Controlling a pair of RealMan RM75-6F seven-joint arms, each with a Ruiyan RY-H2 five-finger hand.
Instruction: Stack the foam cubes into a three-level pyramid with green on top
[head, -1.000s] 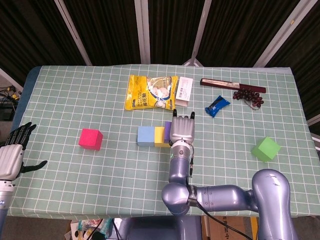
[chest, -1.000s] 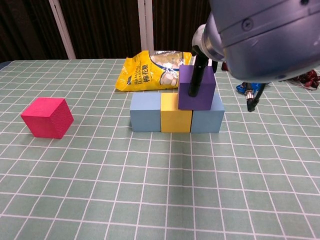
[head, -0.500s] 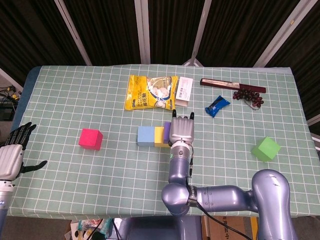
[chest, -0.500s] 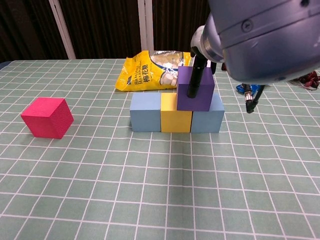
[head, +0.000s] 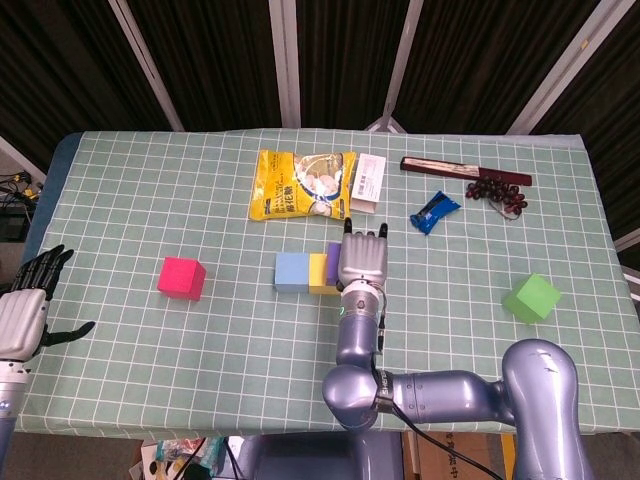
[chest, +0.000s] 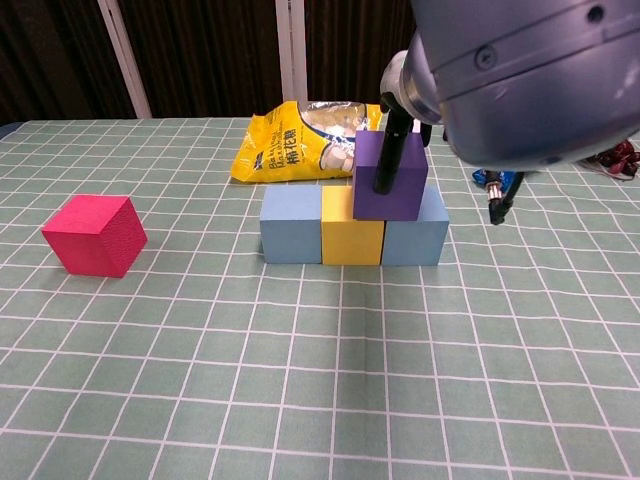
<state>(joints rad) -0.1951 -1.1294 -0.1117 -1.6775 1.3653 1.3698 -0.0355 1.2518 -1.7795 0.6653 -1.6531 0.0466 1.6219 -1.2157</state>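
The tabletop has a pale green cloth with a white grid. The cubes are pink, light blue, yellow, purple and green. The snack bag is yellow. The right robot hand is silver with black fingers.

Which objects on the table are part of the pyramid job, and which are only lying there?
For the job:
purple cube, held by the right hand
left blue cube
yellow cube
right blue cube
pink cube
green cube

Only lying there:
yellow snack bag
white packet
blue wrapper
grapes
dark box
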